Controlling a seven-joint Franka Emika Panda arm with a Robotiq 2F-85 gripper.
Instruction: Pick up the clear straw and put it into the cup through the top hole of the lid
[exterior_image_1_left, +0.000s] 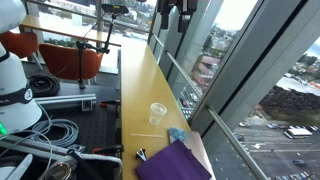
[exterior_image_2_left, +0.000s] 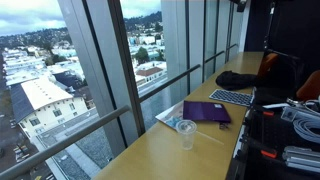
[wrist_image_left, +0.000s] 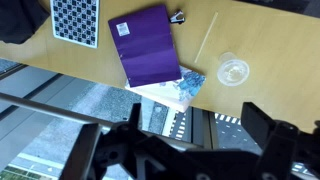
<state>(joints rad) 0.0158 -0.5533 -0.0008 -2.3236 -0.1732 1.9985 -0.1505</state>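
A clear plastic cup with a lid (wrist_image_left: 233, 71) stands on the wooden counter (wrist_image_left: 270, 45). It shows in both exterior views (exterior_image_1_left: 157, 113) (exterior_image_2_left: 186, 133). The clear straw (wrist_image_left: 207, 38) lies flat on the counter beside the cup, faint in an exterior view (exterior_image_1_left: 140, 133). My gripper (wrist_image_left: 175, 140) is open and empty. It hangs high above the counter's window edge, well away from cup and straw. It shows at the top of an exterior view (exterior_image_1_left: 175, 10).
A purple notebook (wrist_image_left: 145, 45) lies on white paper with a blue print (wrist_image_left: 190, 84). A patterned card (wrist_image_left: 75, 20) and a binder clip (wrist_image_left: 177, 16) are nearby. A black bag or cloth lies farther along. Window glass borders the counter.
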